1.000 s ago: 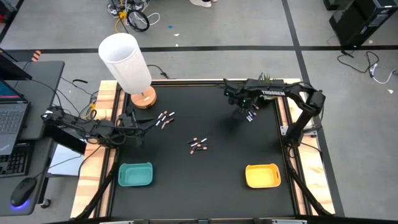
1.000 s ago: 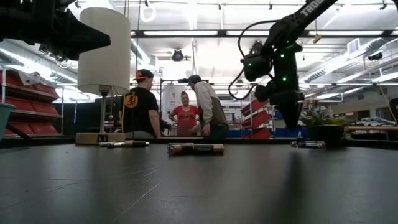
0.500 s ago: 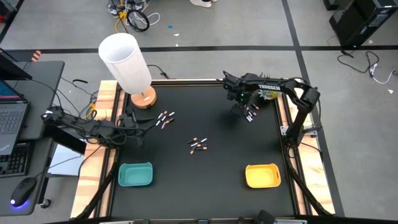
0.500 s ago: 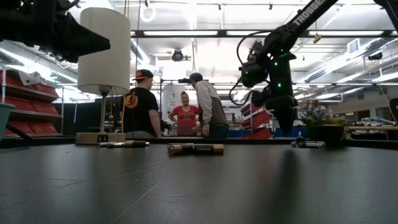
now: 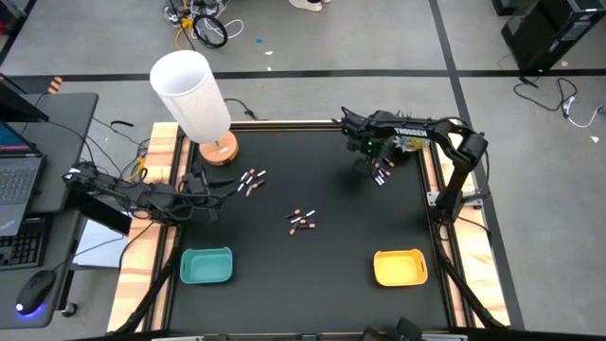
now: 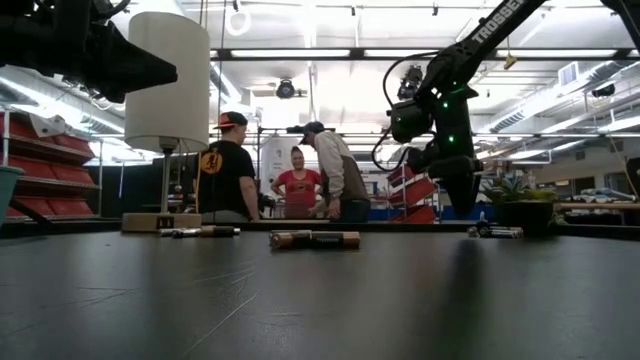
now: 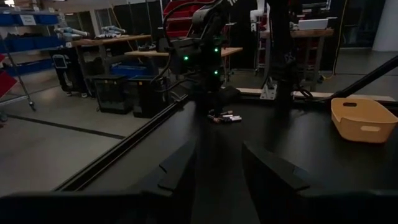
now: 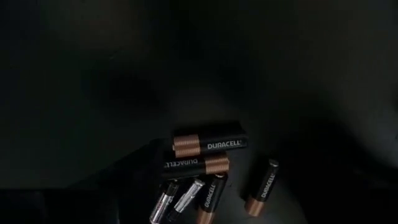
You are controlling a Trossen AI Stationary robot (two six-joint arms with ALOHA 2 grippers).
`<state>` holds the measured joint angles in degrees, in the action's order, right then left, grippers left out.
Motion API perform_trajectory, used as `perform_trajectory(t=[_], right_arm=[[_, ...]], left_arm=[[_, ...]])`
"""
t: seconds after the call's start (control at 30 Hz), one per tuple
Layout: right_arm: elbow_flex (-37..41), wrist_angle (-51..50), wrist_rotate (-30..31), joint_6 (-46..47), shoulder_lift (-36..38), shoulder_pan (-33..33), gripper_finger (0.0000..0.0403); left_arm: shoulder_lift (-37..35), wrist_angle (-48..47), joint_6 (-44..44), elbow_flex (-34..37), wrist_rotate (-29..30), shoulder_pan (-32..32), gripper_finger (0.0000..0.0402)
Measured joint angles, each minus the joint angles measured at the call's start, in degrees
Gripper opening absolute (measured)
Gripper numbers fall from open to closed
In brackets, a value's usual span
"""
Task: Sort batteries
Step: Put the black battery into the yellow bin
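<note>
Batteries lie on the black table in three small clusters: back right (image 5: 382, 173), middle (image 5: 300, 221) and back left (image 5: 251, 180). My right gripper (image 5: 367, 156) points down just above and beside the back-right cluster. That cluster holds dark batteries with copper ends and some silvery ones (image 8: 205, 163). The gripper's fingers stand apart and touch none of them. My left gripper (image 5: 230, 189) waits level at the table's left side, open (image 7: 214, 177) and with nothing between its fingers.
A teal tray (image 5: 206, 266) stands near the front left and a yellow tray (image 5: 400, 268) near the front right. A white lamp (image 5: 194, 95) stands on its wooden base at the back left. People stand in the room beyond the table (image 6: 300, 185).
My right arm has swung a little toward the table's far edge and carried its gripper a short way over the back-right batteries. The batteries have not moved.
</note>
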<state>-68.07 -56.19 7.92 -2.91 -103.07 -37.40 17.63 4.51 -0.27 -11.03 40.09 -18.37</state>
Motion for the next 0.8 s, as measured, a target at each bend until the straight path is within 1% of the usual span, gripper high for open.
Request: perform_trajectory(t=[0.3,0.43,0.63,0.8], right_arm=[[0.11,2.55,0.54,-0.65,0.0,-0.67,0.0312],[2.38,6.9,1.26,-0.91,0.09,-0.62,0.031],[5.15,8.11,1.69,0.09,0.09,0.03,0.0306],[7.03,8.83,3.31,0.55,0.17,-0.03,0.0309]], left_arm=[[0.0,-0.39,-0.03,0.0,-0.02,0.0,0.0143],[0.0,-0.45,-0.06,0.0,-0.02,0.0,0.0143],[0.0,-1.67,-0.92,0.0,-0.02,0.0,0.0143],[-0.02,-1.84,-1.01,0.0,-0.02,0.0,0.0143]])
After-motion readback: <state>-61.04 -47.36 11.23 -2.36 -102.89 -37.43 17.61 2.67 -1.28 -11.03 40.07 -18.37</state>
